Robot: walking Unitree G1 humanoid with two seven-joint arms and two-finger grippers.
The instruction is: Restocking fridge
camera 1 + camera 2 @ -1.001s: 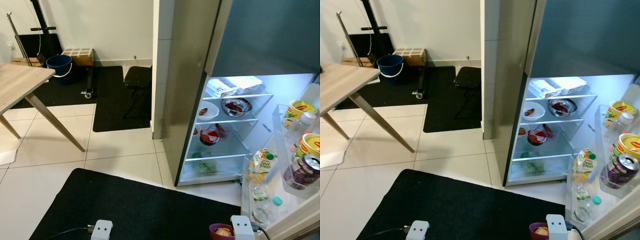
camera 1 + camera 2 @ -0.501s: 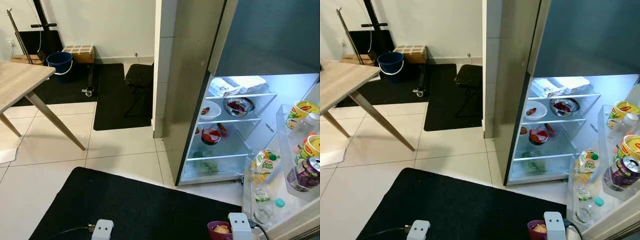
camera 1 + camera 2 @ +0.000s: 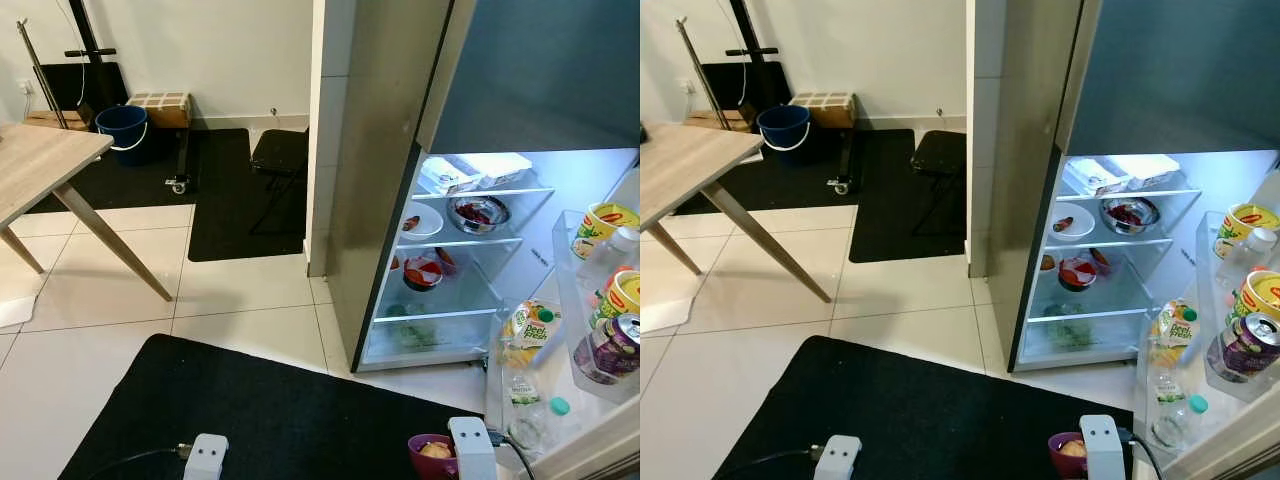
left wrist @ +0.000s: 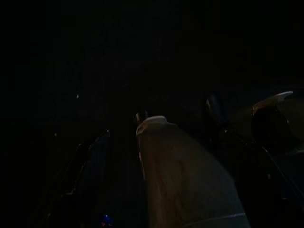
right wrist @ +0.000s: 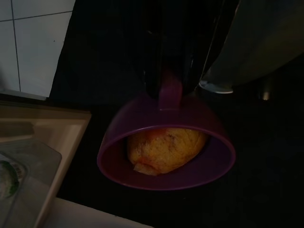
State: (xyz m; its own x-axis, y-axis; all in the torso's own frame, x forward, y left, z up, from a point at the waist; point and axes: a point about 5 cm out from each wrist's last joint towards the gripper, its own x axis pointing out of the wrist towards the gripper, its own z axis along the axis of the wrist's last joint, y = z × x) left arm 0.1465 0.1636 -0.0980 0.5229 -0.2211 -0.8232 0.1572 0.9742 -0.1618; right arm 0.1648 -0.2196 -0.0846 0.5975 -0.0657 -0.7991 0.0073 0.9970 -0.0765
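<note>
Right gripper [image 5: 168,85] is clamped on the handle of a purple cup [image 5: 166,142]; I read both black fingers pinching that tab from the wrist camera. A yellow-orange piece of food [image 5: 164,149] sits inside the cup. From the head camera I see the cup low at my right, over the black mat [image 3: 250,410], just in front of the open fridge [image 3: 480,250].

Fridge shelves are lit: a white plate [image 3: 415,222] and a metal bowl [image 3: 477,212] on one shelf, a red-lidded bowl [image 3: 422,272] on the shelf below. Door rack holds a purple can [image 3: 605,347], yellow tubs [image 3: 600,220] and a juice carton [image 3: 527,330].

Left gripper: wrist camera is too dark, I cannot tell its state.

Wooden table [image 3: 40,165] stands well apart on the left; blue bucket [image 3: 122,128] by the far wall.
</note>
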